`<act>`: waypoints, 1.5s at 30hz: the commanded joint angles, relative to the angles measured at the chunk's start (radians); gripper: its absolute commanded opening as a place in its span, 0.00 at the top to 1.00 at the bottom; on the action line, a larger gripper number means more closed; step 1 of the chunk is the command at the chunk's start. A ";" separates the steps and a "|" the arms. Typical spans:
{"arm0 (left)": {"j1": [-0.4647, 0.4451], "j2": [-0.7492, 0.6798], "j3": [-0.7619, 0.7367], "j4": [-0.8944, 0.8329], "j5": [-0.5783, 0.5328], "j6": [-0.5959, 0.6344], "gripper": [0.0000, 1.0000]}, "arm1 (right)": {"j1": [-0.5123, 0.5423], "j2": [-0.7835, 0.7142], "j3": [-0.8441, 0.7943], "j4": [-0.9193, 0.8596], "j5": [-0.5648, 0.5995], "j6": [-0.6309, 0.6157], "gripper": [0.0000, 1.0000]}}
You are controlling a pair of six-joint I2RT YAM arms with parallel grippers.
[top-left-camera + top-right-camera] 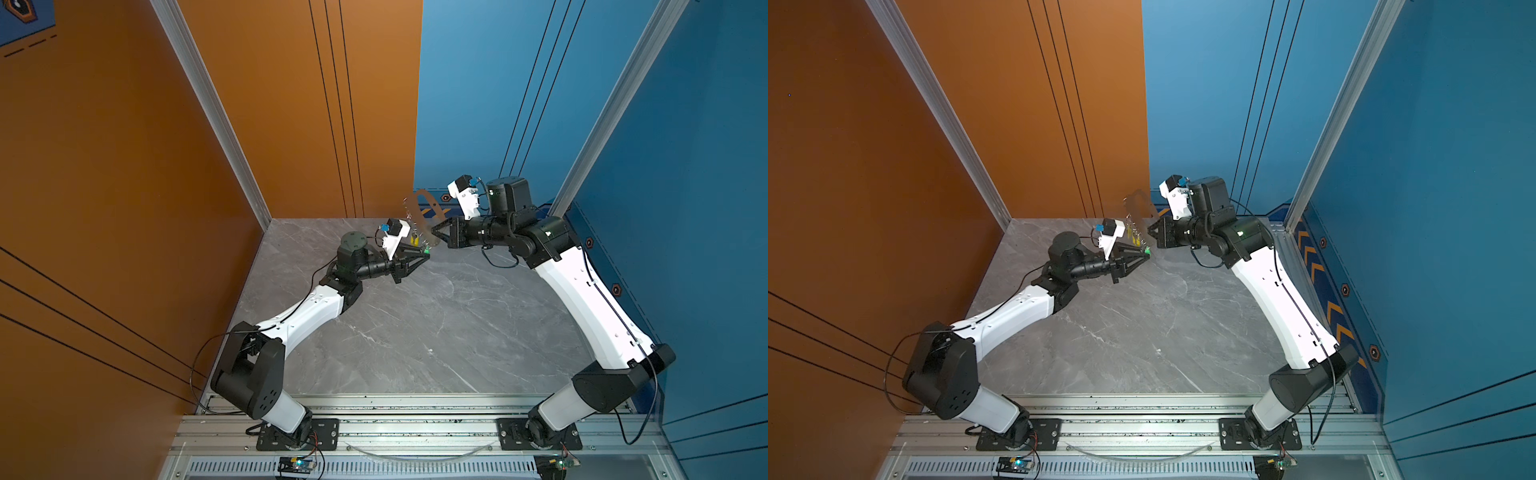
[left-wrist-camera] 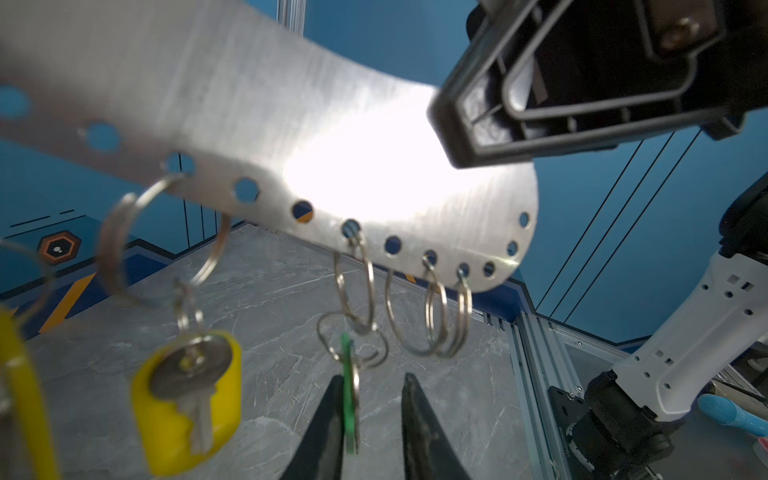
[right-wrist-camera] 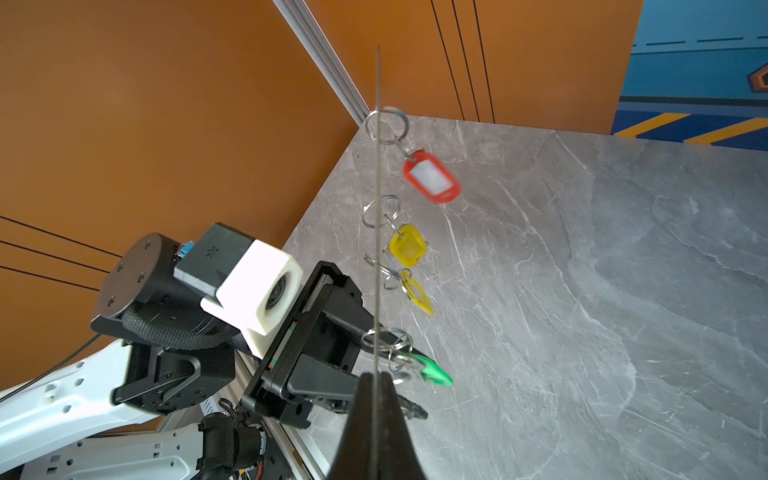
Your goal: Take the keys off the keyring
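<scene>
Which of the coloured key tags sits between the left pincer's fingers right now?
The green tag: it hangs edge-on between the fingers of the left pincer. The two yellow tags and the red tag hang farther along the keyring, outside it.

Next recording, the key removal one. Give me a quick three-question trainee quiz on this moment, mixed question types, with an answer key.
1. True or false: the right hand is clamped on the keyring plate, holding it off the table.
2. Which tag sits between the fingers of the left hand? A red, B yellow, C green.
3. How many coloured tags hang from the plate in the right wrist view?

Key
1. True.
2. C, the green tag; the jaws stand apart around it.
3. Four: one red tag, two yellow tags, one green.
</scene>
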 commanded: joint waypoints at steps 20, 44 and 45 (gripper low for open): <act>0.005 -0.038 0.056 -0.121 -0.023 0.052 1.00 | -0.066 -0.075 -0.086 0.065 -0.052 0.011 1.00; 0.065 -0.113 0.445 -1.193 -0.308 0.752 1.00 | 0.034 -0.152 -0.589 0.593 -0.065 0.227 0.73; 0.070 -0.110 0.455 -1.208 -0.318 0.759 1.00 | 0.033 -0.158 -0.595 0.590 -0.058 0.220 0.71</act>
